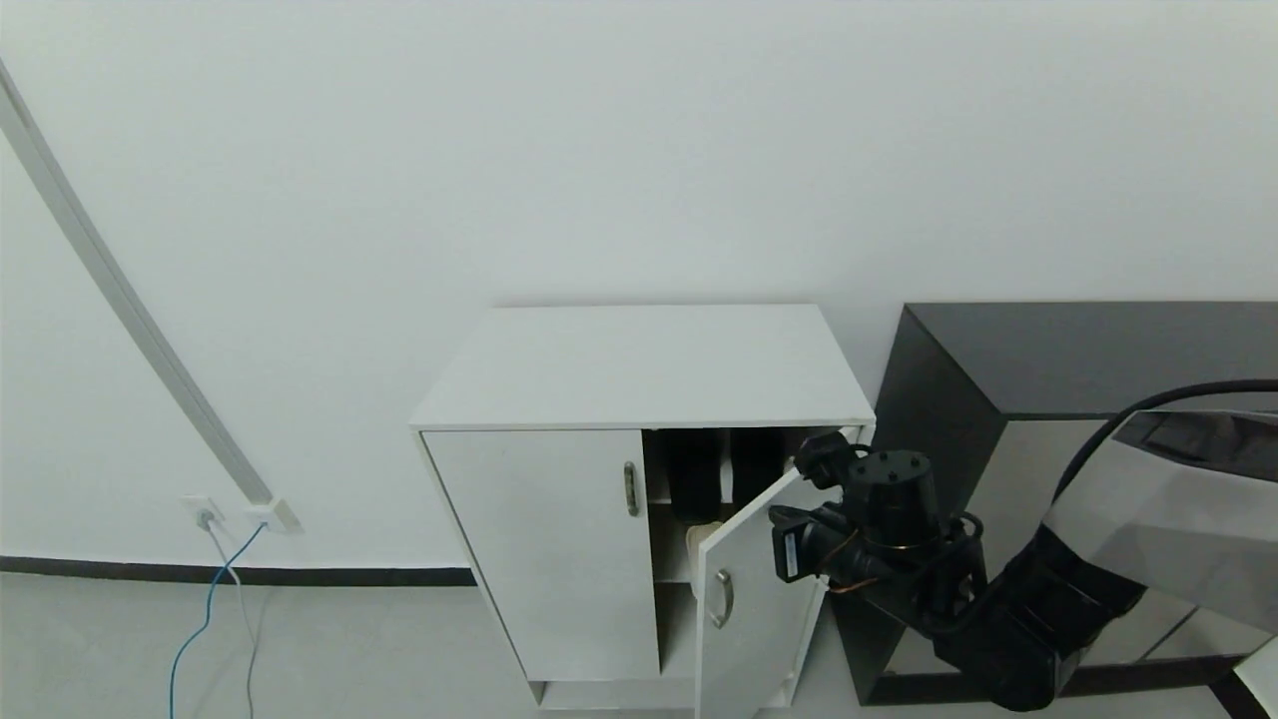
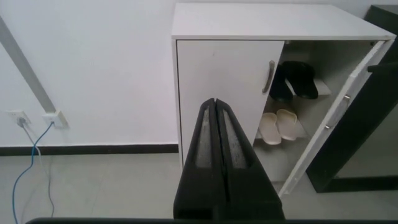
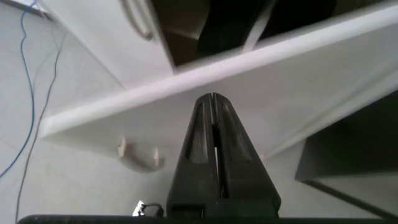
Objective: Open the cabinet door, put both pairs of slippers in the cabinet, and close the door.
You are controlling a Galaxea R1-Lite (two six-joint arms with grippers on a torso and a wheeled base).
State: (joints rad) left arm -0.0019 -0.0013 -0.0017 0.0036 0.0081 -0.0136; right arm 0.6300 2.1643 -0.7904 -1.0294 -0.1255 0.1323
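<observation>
Door (image 1: 769, 609): half open, rigid, light; we judge a push on its face beside the handle (image 1: 723, 597) best. Black slippers (image 2: 297, 81), white slippers (image 2: 278, 126): shelved inside cabinet (image 1: 639, 364). Right gripper (image 3: 213, 99) at door's top edge, left gripper (image 2: 215, 102): both closed.

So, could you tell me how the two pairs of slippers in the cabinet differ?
The black slippers sit on the upper shelf, the cream slippers on the shelf below. The black slippers look bulkier, the cream slippers flatter. Both pairs lie side by side in the white cabinet.
</observation>
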